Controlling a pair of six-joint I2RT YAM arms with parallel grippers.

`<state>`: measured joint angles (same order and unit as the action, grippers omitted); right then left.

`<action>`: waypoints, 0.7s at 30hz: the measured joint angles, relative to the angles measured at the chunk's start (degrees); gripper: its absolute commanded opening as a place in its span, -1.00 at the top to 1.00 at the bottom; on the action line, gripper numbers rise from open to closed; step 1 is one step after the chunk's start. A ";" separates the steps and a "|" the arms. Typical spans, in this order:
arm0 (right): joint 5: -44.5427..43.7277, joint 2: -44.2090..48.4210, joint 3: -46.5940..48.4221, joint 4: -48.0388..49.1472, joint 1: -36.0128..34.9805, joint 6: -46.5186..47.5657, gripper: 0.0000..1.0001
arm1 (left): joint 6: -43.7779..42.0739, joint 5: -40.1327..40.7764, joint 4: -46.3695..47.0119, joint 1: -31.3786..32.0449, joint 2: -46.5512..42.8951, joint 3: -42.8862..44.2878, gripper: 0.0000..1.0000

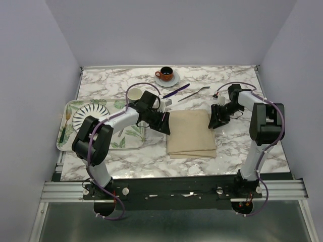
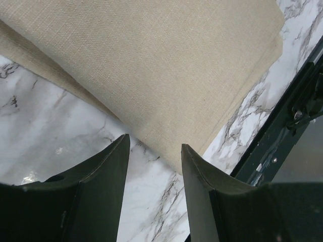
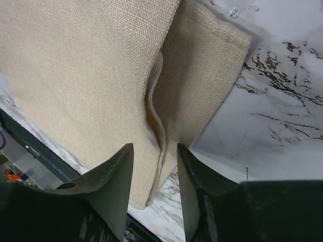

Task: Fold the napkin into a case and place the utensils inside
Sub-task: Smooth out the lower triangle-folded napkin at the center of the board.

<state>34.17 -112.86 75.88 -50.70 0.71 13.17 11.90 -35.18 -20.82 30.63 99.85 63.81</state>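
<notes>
The beige napkin [image 1: 191,133] lies folded in a rectangle on the marble table. My left gripper [image 1: 166,122] is open at the napkin's left edge. In the left wrist view the gripper [image 2: 155,142] is low over the marble, and a corner of the napkin [image 2: 166,65] lies just ahead of the jaws. My right gripper [image 1: 214,121] is open at the napkin's right edge. In the right wrist view the gripper [image 3: 155,147] straddles the layered edge of the napkin [image 3: 75,65] without pinching it. The purple knife [image 1: 176,91] and the silver fork [image 1: 193,94] lie behind the napkin.
A leaf-printed tray [image 1: 68,118] with a striped plate [image 1: 91,116] sits at the left. A white cup [image 1: 134,94] stands by the left arm. An orange cup on a saucer [image 1: 166,75] stands at the back. The black front rail [image 2: 282,136] shows past the napkin.
</notes>
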 measured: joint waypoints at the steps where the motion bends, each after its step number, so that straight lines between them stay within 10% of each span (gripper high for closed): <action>1: 0.02 -0.24 0.11 0.20 -0.04 -0.11 0.12 | 0.07 0.00 0.00 -0.28 0.00 0.00 -0.11; 14: -0.02 -1.57 1.03 0.46 -1.11 -0.81 0.16 | 0.70 0.00 0.61 -4.35 -0.57 -0.11 -0.11; 21: -0.22 -2.91 2.80 -0.42 -1.68 -1.51 0.99 | 1.44 0.00 1.44 -7.61 -2.45 -0.13 -0.10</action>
<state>33.95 -115.77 78.67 -51.11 -0.97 11.66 13.34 -35.18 -19.38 23.03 97.41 63.68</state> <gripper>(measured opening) 0.186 0.552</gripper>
